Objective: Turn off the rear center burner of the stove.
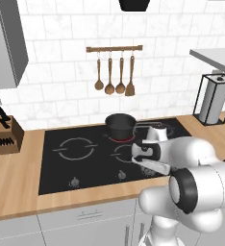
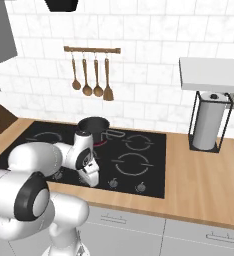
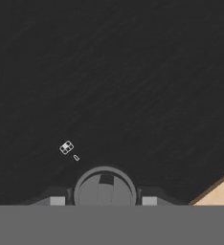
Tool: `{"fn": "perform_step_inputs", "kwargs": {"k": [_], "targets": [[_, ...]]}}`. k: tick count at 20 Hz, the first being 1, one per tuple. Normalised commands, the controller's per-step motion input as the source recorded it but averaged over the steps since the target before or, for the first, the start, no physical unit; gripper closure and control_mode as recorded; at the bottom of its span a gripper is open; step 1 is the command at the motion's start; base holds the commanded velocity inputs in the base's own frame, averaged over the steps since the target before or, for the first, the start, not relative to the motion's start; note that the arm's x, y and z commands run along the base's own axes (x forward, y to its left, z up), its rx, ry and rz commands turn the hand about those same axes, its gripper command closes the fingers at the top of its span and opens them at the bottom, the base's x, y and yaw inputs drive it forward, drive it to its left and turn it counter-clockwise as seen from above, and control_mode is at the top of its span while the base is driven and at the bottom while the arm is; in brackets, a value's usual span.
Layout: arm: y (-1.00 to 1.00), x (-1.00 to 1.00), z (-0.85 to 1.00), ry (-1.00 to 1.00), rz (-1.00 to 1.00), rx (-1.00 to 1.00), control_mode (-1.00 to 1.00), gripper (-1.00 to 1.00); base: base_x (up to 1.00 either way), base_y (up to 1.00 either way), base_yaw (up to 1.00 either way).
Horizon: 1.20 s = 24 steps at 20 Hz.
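The stove point(image 1: 61, 166) point(image 2: 156, 167) is a black glass cooktop set in a wooden counter. A dark saucepan point(image 1: 120, 125) point(image 2: 94, 127) stands on the rear center burner point(image 1: 125, 140) point(image 2: 101, 143), which glows red under the pan's edge. My gripper point(image 1: 153, 168) point(image 2: 91, 180) reaches down at the stove's front edge, over the row of silver knobs. In the hand view my gripper point(image 3: 103, 201) is open, its fingertips point(image 3: 56, 201) on either side of one silver knob point(image 3: 105, 188). A small white burner marking point(image 3: 66, 147) is printed beside that knob.
Other knobs point(image 1: 75, 181) point(image 2: 113, 183) line the stove's front. A knife block point(image 1: 6, 135) stands at the left and a paper towel holder point(image 1: 213, 98) point(image 2: 207, 125) at the right. Wooden utensils point(image 1: 114, 77) hang on the wall. The counter edge point(image 3: 221, 191) lies just beside the knob.
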Motion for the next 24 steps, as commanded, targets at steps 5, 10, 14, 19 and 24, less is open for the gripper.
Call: {"fn": "perform_step_inputs", "kwargs": {"k": [5, 10, 14, 19, 24], "targets": [[0.0, 0.0, -0.05, 0.0, -0.61, 0.03, -1.0, 1.0, 0.0, 0.0, 0.0], [0.0, 0.0, -0.1, 0.0, -0.66, 0.02, -1.0, 1.0, 0.0, 0.0, 0.0], [0.0, 0.0, -0.13, 0.0, -0.67, 0.02, -1.0, 1.0, 0.0, 0.0, 0.0], [0.0, -0.01, -0.18, 0.0, -0.66, 0.01, -1.0, 1.0, 0.0, 0.0, 0.0], [0.0, -0.04, -0.2, 0.0, -0.67, 0.01, -1.0, 1.0, 0.0, 0.0, 0.0]]}}
